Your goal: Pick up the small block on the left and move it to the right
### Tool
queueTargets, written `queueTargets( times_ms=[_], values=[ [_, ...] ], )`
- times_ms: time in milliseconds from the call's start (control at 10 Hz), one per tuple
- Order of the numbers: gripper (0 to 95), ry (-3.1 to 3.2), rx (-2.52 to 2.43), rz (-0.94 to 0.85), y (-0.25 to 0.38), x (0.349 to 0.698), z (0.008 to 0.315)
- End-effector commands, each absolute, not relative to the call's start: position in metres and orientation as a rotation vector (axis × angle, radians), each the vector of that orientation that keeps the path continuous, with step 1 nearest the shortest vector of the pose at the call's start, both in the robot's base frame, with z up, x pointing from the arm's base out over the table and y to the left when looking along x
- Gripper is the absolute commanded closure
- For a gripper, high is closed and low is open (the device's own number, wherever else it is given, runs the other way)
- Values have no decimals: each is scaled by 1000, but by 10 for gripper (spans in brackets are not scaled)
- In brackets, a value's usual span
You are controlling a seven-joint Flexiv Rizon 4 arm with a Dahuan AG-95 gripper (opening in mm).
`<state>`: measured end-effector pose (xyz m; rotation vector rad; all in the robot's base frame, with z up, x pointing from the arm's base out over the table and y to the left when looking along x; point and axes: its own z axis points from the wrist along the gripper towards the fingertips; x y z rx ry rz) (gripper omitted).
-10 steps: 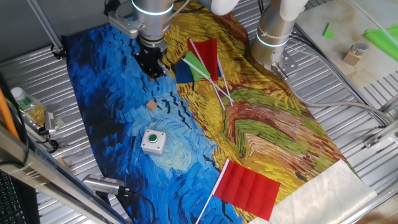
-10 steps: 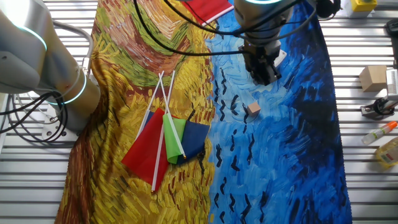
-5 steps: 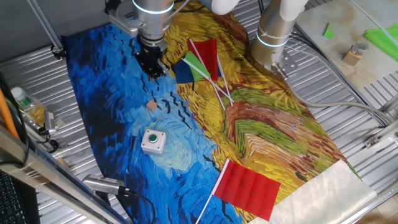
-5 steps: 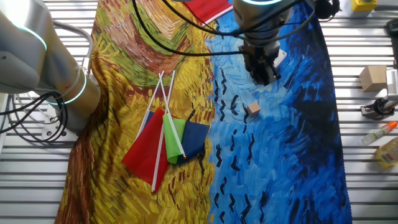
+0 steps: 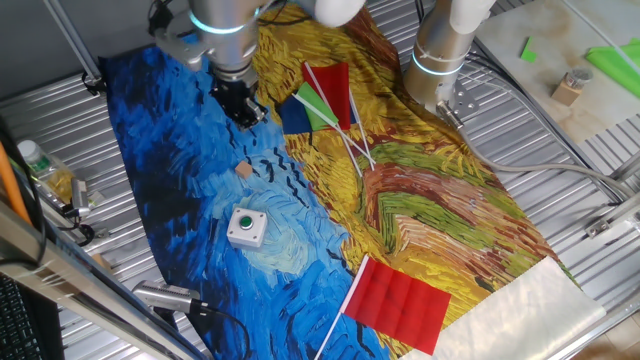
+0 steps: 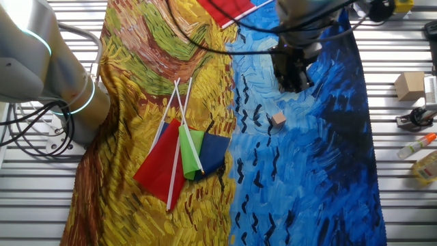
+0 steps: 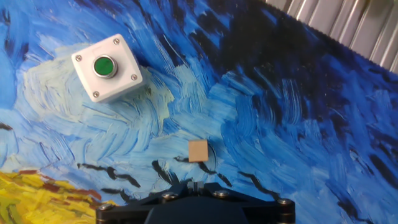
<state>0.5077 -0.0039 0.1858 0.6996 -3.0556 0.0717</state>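
Note:
The small block is a tiny tan cube lying on the blue part of the painted cloth; it also shows in the other fixed view and in the hand view. My gripper hangs above the cloth, a short way behind the block and not touching it. It also shows in the other fixed view. In the hand view the gripper sits at the bottom edge with its fingertips pressed together and nothing between them. The block lies just ahead of the tips.
A white box with a green button stands near the block, also in the hand view. Small flags lie mid-cloth and a red flag at the near end. A second arm's base and a larger wooden block stand off the cloth.
The arm has shifted slightly, but the gripper has stayed in place over the blue cloth. The block and the button box have not moved.

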Motion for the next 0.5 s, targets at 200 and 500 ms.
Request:
queueTargets(
  times_ms=[200, 500],
  values=[
    [950, -3041, 706, 65, -5, 506, 187],
    [950, -3038, 708, 57, -5, 506, 187]
  ],
)
